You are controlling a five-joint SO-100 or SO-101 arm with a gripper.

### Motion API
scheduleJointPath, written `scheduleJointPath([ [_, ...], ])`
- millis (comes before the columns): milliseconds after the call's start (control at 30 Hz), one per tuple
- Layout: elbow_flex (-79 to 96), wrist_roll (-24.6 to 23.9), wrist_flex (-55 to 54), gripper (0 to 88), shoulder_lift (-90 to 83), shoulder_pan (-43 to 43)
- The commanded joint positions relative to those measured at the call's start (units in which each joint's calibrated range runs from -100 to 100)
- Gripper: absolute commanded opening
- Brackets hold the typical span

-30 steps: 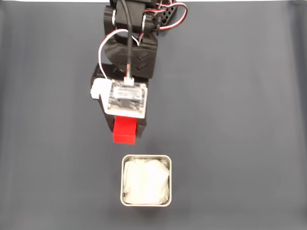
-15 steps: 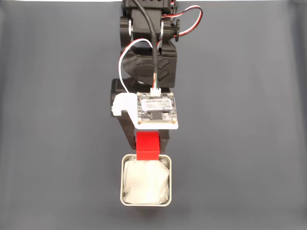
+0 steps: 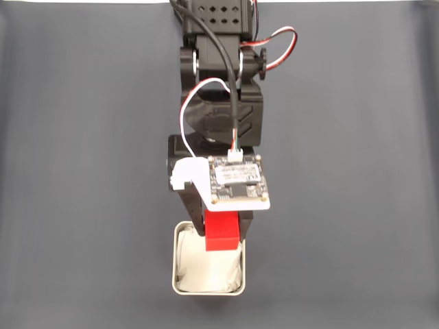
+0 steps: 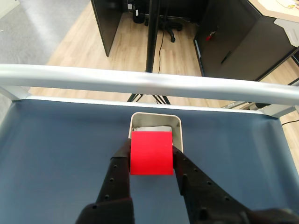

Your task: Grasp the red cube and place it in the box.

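Hand point(image 4: 151, 156) pinching red cube point(image 4: 151, 152) between both fingers. Cube above box point(image 3: 180, 282), at box's arm-side rim. Box near bench point(image 3: 357, 171) edge opposite arm.

In the fixed view the circuit board point(image 3: 238, 181) hides part of the hand's fingers and the top of the red cube point(image 3: 223, 233), which covers the box's point(image 3: 208, 289) upper rim. In the wrist view the cube point(image 4: 150, 152) blocks most of the box's point(image 4: 155, 122) inside
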Motion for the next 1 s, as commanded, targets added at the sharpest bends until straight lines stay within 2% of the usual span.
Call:
scheduleJointPath([
  [0,-4.9,-0.6,0.2,3.5,1.0,-0.2],
  [967,-13.2,-2.0,-0.4,3.2,12.1,1.8],
])
